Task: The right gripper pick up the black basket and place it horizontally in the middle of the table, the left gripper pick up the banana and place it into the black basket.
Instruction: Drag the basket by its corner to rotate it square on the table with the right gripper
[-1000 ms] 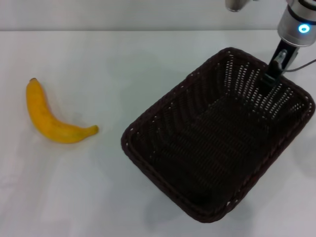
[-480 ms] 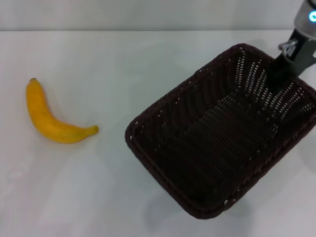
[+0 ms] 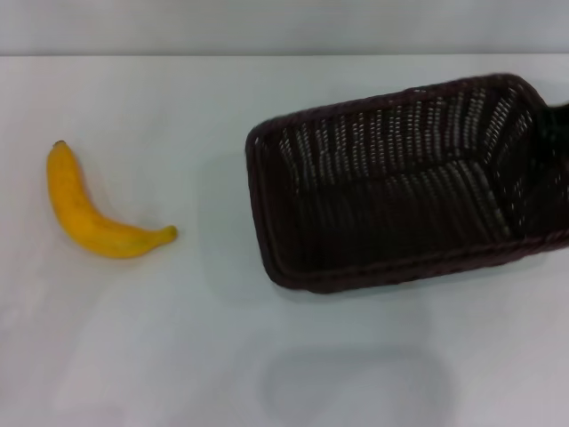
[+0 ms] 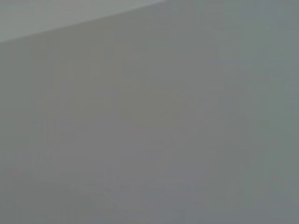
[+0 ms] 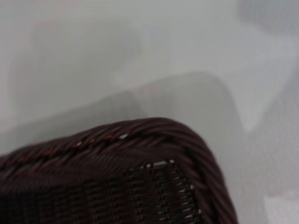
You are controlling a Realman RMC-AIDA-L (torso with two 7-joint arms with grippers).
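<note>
The black basket point(image 3: 400, 187) hangs above the white table point(image 3: 160, 347) at the right in the head view, long side nearly left to right, tipped so its inside faces me. Its shadow lies on the table below it. Only a dark bit of my right gripper point(image 3: 558, 133) shows at the basket's right end, at the picture's edge, and it holds the basket there. The right wrist view shows a rounded corner of the basket's braided rim point(image 5: 159, 133) over the table. The yellow banana point(image 3: 89, 218) lies on the table at the left, well apart from the basket. My left gripper is out of view.
The table's far edge point(image 3: 284, 55) runs along the top of the head view. The left wrist view shows only a plain grey surface point(image 4: 149, 130).
The basket has risen off the table and swung from a diagonal lie to nearly left to right. My right arm has moved right, almost out of the head view. The banana has not moved.
</note>
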